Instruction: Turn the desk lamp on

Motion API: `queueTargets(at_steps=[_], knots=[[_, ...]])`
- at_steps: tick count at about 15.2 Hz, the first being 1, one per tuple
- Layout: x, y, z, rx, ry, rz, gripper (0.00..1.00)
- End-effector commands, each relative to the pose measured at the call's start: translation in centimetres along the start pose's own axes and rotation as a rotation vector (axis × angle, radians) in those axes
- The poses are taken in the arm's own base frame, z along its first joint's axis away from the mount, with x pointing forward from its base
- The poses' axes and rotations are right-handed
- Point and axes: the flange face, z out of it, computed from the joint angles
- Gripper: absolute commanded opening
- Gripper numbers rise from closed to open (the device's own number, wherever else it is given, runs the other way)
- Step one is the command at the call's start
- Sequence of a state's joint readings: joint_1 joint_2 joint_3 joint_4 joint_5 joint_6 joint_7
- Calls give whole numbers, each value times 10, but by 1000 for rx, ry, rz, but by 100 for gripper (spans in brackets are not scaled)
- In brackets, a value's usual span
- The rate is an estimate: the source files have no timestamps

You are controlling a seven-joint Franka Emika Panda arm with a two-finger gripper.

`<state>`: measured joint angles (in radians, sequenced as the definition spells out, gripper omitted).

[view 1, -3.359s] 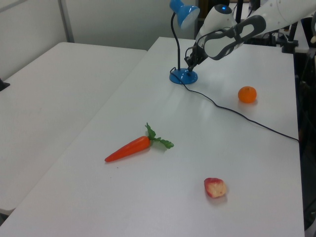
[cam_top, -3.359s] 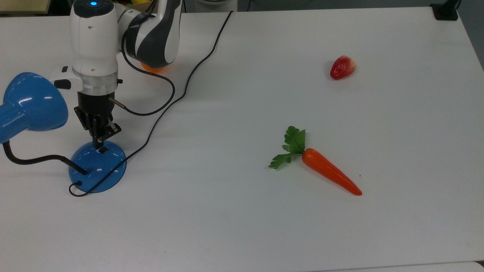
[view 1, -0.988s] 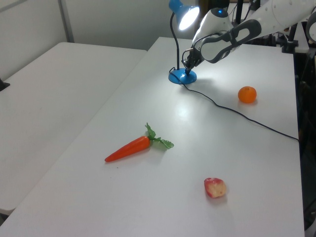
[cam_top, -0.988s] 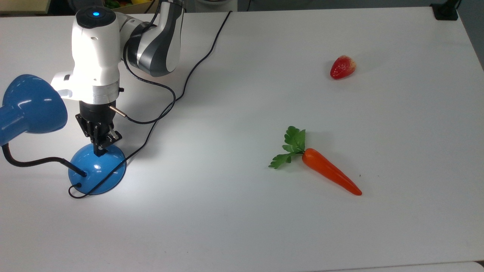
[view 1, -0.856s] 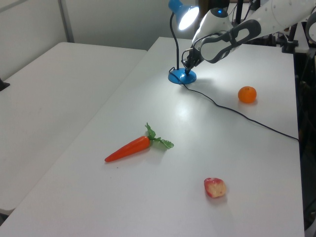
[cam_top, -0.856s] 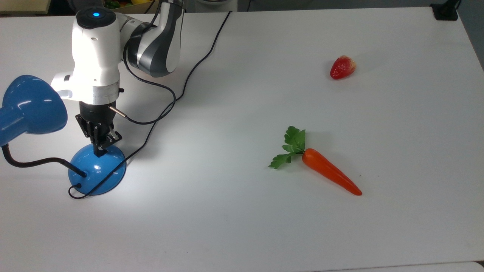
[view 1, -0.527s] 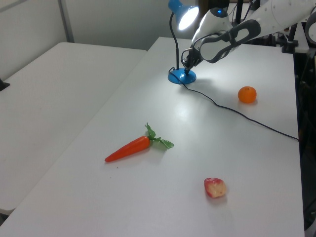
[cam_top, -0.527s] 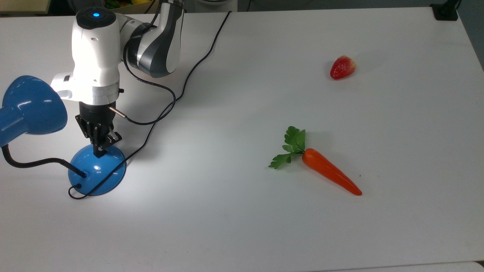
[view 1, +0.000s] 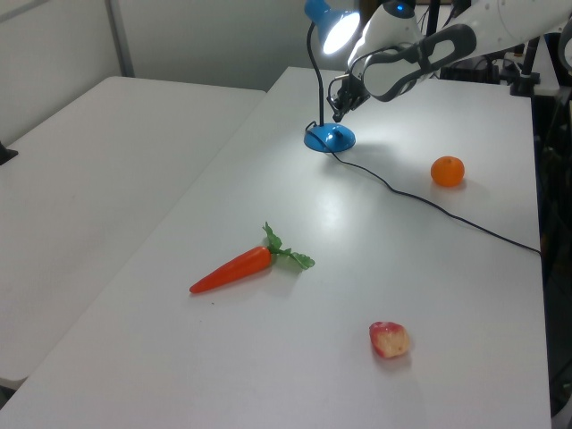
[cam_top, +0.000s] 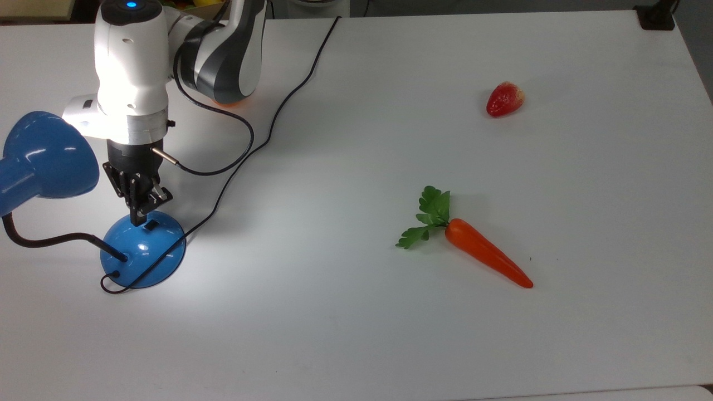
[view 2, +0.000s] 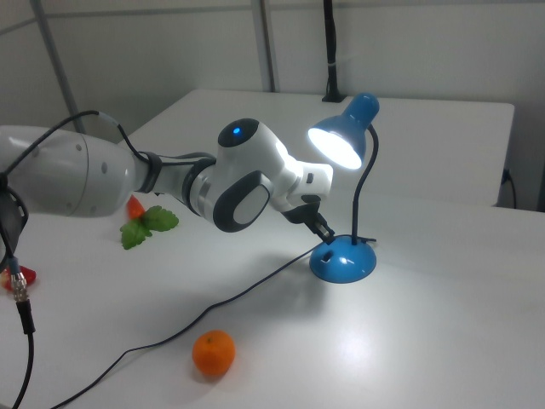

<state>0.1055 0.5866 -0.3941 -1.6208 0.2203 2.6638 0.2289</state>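
The desk lamp [cam_top: 142,248] stands lit at the top view's left worktop [cam_top: 356,334] edge. My hand [cam_top: 137,218], fingers pressed together, hovers just above its switch [cam_top: 151,224]. I judge the task done; next, retract clear.

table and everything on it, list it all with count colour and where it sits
table: 1, white, carries everything below
desk lamp: 1, glossy blue with black neck, lit, at the top view's left edge; base on the table
lamp cord: 1, thin black, runs from the lamp base to the table's far edge in the top view
carrot: 1, orange with green leaves, lying near the top view's middle
strawberry: 1, red, at the top view's upper right
orange: 1, orange, right of the cord in the left view
second table: 1, white, at the left view's left
gripper: 1, black, on the white and grey arm, fingers together just above the lamp base
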Motion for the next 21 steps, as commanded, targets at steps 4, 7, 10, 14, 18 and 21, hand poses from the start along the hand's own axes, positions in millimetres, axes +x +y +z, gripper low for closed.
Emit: queueTargets(at_steps=[4,7,10,14,18,21], knots=[[2,5,-66,39,-199,-51,0],[-2,8,-103,64,-314,-114,0],[-10,9,-143,96,-424,-226,6],[-20,11,-196,81,-506,-359,41],[-32,2,-220,70,-568,-398,100],[-34,9,-251,95,-587,-403,100]])
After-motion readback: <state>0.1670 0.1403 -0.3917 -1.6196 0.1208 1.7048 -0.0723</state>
